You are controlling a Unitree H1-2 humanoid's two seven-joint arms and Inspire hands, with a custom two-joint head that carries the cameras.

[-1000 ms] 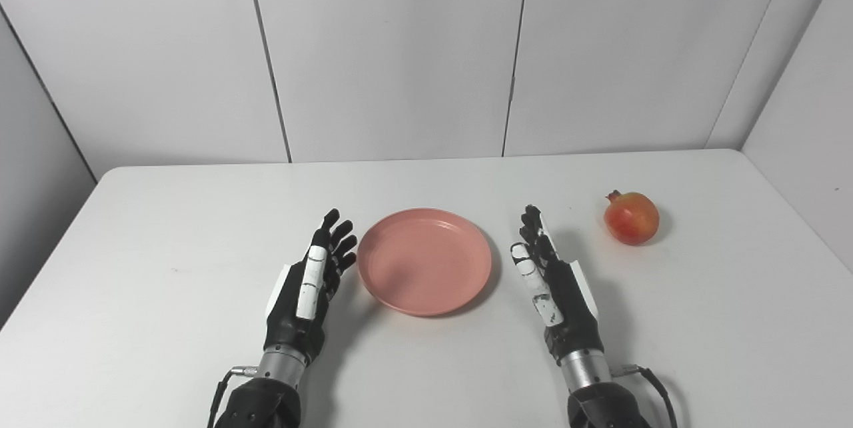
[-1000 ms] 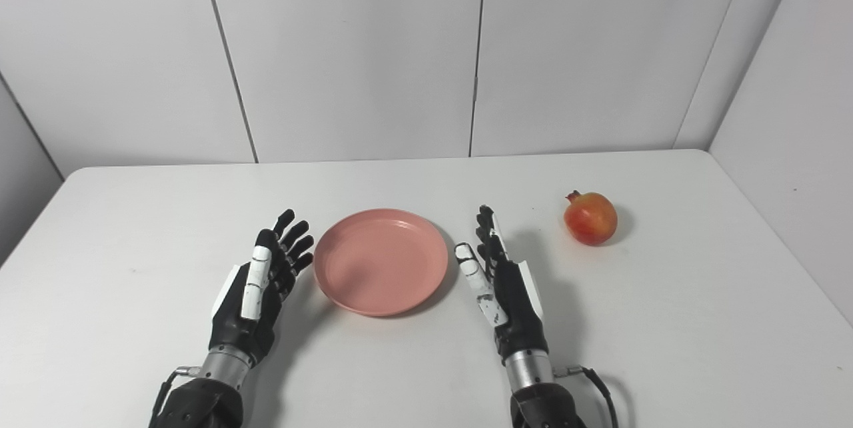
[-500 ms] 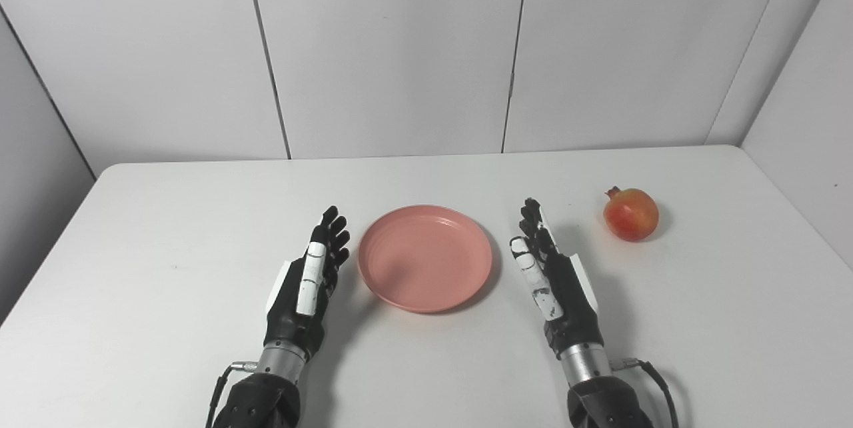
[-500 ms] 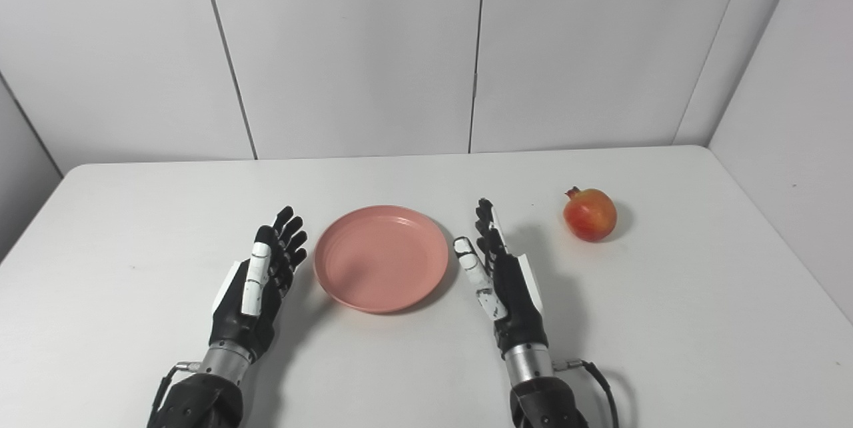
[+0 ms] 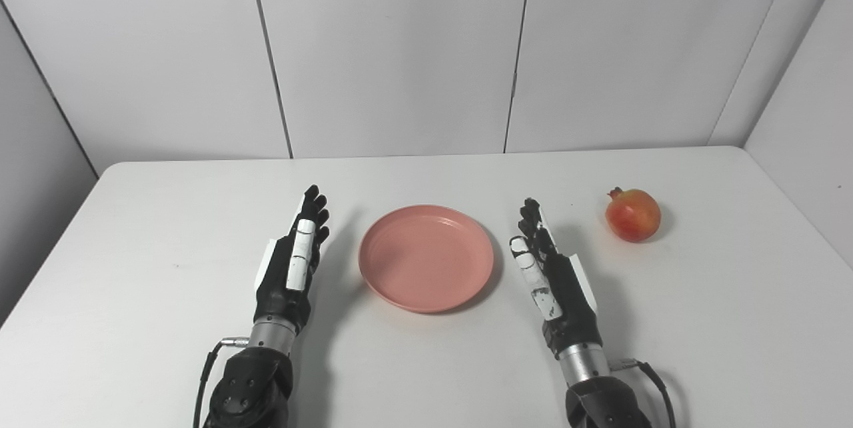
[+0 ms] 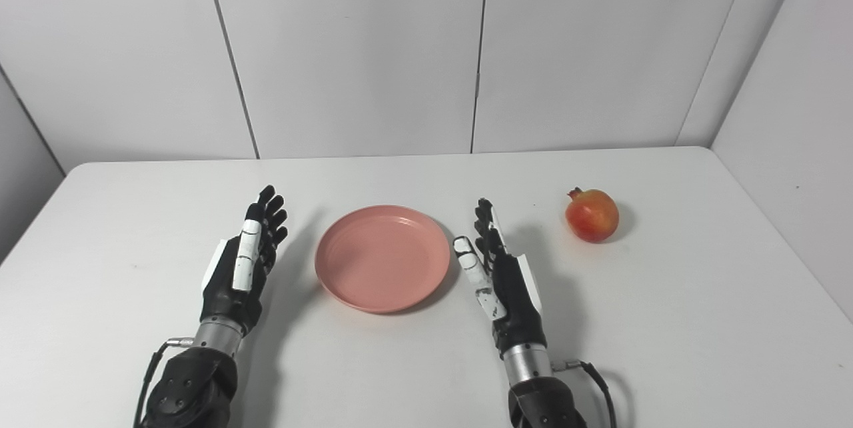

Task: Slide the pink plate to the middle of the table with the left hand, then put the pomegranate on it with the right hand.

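Observation:
The pink plate [image 5: 426,258] lies flat near the middle of the white table [image 5: 426,361], with nothing on it. My left hand [image 5: 291,265] stands on edge a short way left of the plate, open with fingers straight, not touching it. To the right of the plate my right hand [image 5: 552,278] is also open and upright, clear of the rim. The red-orange pomegranate [image 5: 632,215] sits by itself on the table farther right and slightly beyond the right hand.
White wall panels [image 5: 400,48] close off the table's far edge, and an angled wall [image 5: 806,115] runs along the right side. Cables trail from both wrists near the table's front edge.
My left hand has drawn away from the plate's rim, moving left and a little farther back. Plate, pomegranate and right hand stay put; the camera shifted slightly.

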